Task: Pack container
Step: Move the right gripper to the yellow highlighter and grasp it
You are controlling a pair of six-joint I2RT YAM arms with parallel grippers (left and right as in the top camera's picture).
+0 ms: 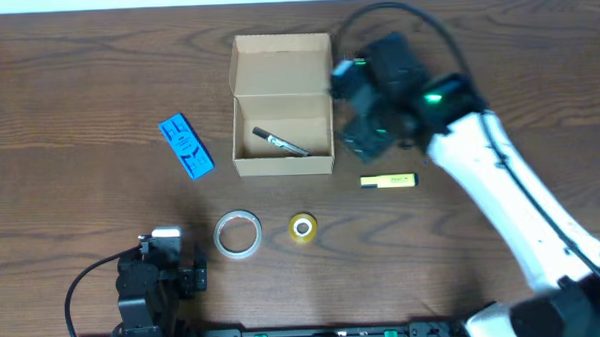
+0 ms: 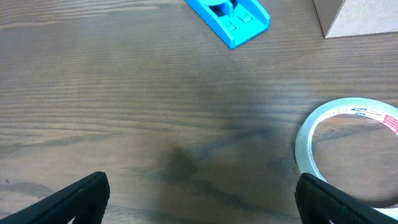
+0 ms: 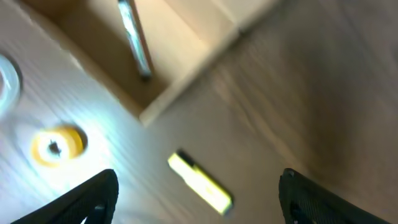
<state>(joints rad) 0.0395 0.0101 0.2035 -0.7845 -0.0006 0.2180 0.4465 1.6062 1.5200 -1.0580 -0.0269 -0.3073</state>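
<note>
Right gripper [image 3: 198,186], jaws open, should straddle the yellow highlighter [image 1: 389,181] squarely before closing; left gripper [image 2: 200,193] jaws likewise open.

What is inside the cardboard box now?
One dark pen lies on the floor of the box. The front wall hides a narrow strip of floor behind it, so anything there cannot be seen.

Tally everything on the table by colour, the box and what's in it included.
Tan: 1, container
Blue: 1, plastic piece
Yellow: 2, small roll and marker
Clear: 1, tape roll
Dark: 1, pen in the container
Total: 6
</note>
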